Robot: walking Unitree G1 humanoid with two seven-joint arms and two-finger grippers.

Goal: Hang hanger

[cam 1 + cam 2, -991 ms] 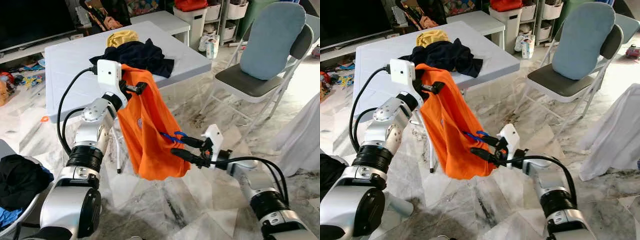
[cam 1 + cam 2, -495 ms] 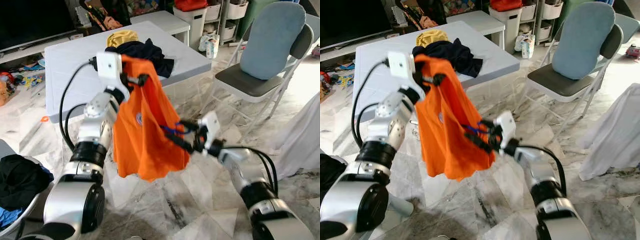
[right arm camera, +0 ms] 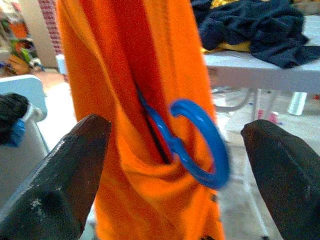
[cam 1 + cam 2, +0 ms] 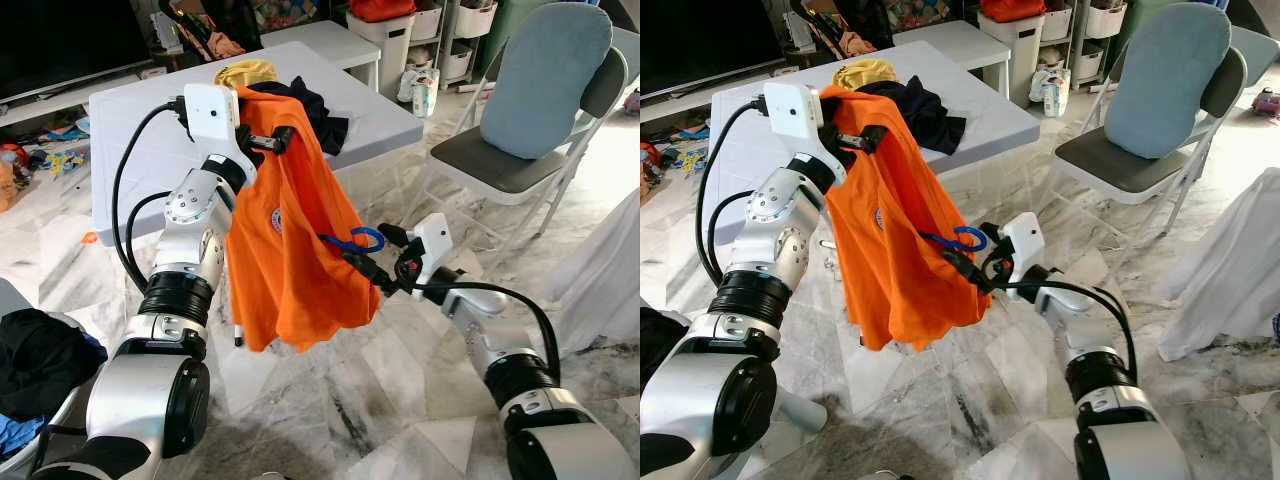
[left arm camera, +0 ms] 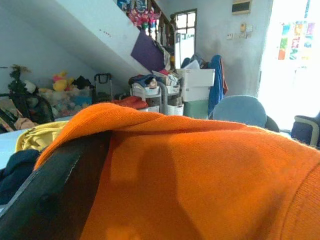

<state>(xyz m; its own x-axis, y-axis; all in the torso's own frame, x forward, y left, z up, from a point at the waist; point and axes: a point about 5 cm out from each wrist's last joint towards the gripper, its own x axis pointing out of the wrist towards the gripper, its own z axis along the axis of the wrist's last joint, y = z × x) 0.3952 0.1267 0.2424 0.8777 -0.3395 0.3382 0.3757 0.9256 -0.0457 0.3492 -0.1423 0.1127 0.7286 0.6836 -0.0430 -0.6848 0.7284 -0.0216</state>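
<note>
Hanger (image 4: 352,243), a blue plastic one, sits mostly buried inside an orange T-shirt (image 4: 290,250), with just its round hook poking out of a fold in the cloth, held mid-air between the two arms in front of a white folding table (image 4: 130,130).

Just beside that hook is the right gripper (image 3: 170,150); its wrist view shows the black fingers spread wide on either side of the ring, touching nothing. Higher up, the left gripper (image 4: 262,142) pinches the top edge of the shirt and carries the whole load.

My worry is that the hanger has only loose cloth supporting it. If the shirt swings or the left pinch slips, the hook could retreat into the fold or the hanger could drop to the marble floor (image 4: 400,400). Closing the right fingers on fabric rather than plastic would also leave the hook unusable.

The head views give the shirt's full drape and the dark clothes pile (image 4: 310,105) on the table behind. The left wrist view offers just orange cloth over one black finger (image 5: 50,195).
</note>
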